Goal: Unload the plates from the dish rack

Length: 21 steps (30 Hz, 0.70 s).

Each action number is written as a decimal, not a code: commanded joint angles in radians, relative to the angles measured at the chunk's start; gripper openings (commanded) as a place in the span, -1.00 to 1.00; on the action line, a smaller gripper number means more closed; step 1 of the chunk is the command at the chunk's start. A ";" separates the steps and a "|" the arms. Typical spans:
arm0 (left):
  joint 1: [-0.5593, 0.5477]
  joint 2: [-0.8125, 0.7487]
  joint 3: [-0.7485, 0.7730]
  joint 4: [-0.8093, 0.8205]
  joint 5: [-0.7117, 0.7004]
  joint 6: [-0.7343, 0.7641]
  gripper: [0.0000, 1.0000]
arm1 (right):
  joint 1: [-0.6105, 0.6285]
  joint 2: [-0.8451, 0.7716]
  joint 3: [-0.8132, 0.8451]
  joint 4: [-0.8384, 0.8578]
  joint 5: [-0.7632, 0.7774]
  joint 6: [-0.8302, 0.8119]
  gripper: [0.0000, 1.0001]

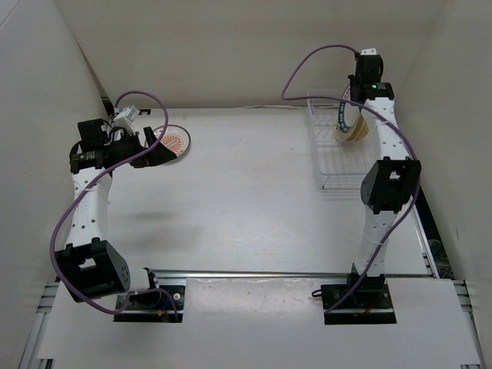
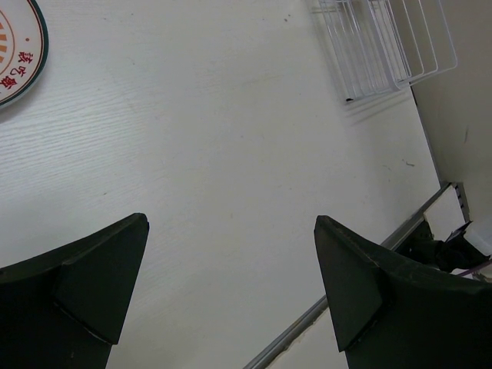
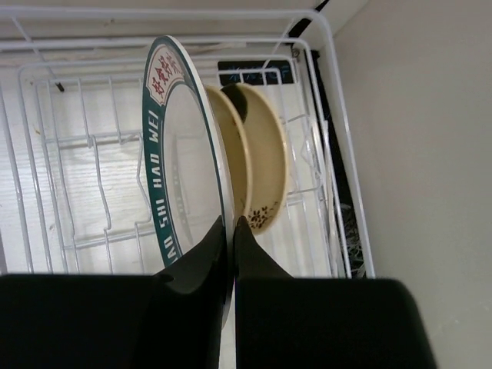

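- The desk (image 1: 246, 207) filled the middle of the top view, white and flat; it served as the drop-off surface for whatever left the rack
- The dish rack (image 1: 332, 165) stood at the upper right of the top view, close to the side wall and directly under the right arm, which I judge is why that arm did the pulling
- The green-rimmed plate (image 3: 177, 154) was being lifted on edge out of the rack's wire slots, left of centre in the right wrist view, upright so that its rim stuck up where fingers could reach it
- Two tan plates (image 3: 265, 161) leaned just behind it, one nested against the other, waiting their turn in the rack
- The orange-patterned plate (image 1: 171, 141) lay flat on the desk at the upper left of the top view, well apart from the rack; it looked to be unloaded already
- The right pincer (image 3: 231, 231) was clamped tight on the thin rim of the green-rimmed plate at the bottom centre of its view, a grip suited to lifting the plate straight out
- The left pincer (image 2: 231, 284) hung spread wide and empty above bare desk, near the orange-patterned plate, gripping nothing
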 commanded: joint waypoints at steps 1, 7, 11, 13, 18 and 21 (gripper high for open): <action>0.002 -0.040 -0.005 0.013 0.044 -0.002 1.00 | -0.002 -0.119 -0.020 0.074 0.026 0.005 -1.00; 0.002 0.025 -0.015 0.034 0.096 -0.077 1.00 | -0.002 -0.263 -0.051 -0.032 -0.292 0.086 -1.00; 0.002 0.095 0.011 0.055 0.163 -0.140 1.00 | -0.002 -0.366 -0.107 -0.080 -0.704 0.173 -1.00; -0.007 0.140 0.022 0.066 0.243 -0.166 1.00 | -0.002 -0.389 -0.164 -0.092 -0.993 0.193 -1.00; -0.159 0.187 0.064 0.075 0.274 -0.157 1.00 | 0.020 -0.367 -0.314 -0.068 -1.461 0.282 -1.00; -0.216 0.239 0.114 0.075 0.299 -0.168 1.00 | 0.086 -0.339 -0.368 -0.055 -1.607 0.295 -1.00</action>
